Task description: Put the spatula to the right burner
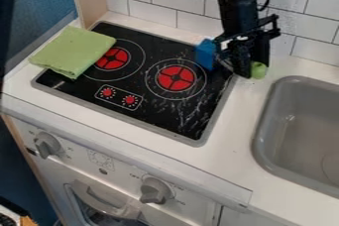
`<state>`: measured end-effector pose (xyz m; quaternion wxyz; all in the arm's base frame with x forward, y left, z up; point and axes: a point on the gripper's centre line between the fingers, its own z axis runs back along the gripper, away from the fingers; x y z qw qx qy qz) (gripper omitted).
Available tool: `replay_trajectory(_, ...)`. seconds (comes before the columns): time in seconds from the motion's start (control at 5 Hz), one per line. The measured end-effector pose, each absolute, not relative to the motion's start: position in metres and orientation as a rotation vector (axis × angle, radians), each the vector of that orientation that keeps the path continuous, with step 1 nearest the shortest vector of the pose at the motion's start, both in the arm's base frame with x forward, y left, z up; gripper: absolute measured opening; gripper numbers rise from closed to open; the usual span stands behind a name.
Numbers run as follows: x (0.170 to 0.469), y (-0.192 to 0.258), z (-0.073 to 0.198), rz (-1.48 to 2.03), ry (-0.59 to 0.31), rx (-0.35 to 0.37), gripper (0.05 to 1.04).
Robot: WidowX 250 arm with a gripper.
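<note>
Nearest are the oven knobs, on the front panel where someone standing there could turn them. Behind, the sink is let into the counter on the right, the stove top on the left. The right burner, where the spatula should go, lies to the near left of the gripper. Over at the left, a green cloth lies flat across the stove's edge and part of the left burner, its spread probably keeping it steady.

By the stove's far right corner the gripper points down, a pose that suits working from above. I cannot tell whether its jaws are apart, together or clamped on something. A blue block is just left of it, a green piece at its lower right. Either may be part of the spatula, half hidden by the gripper.
</note>
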<state>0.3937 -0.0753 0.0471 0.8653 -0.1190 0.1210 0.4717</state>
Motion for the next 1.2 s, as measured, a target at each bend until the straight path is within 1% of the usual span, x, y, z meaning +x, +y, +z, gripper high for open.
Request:
replay_trajectory(0.2, 0.396, -0.062, 0.047, 1.039, 0.247, -0.255, 0.375)
replay_trajectory(0.6, 0.392, -0.02, 0.061, 1.212, 0.206, -0.284, 0.375)
replay_trajectory(0.8, 0.394, 0.015, 0.061, 1.355, 0.185, -0.269, 0.375)
replay_trajectory(1.0, 0.407, 0.032, 0.062, 1.397, 0.149, -0.259, 0.375)
replay_trajectory(1.2, 0.413, 0.042, 0.049, 1.428, 0.159, -0.213, 0.375)
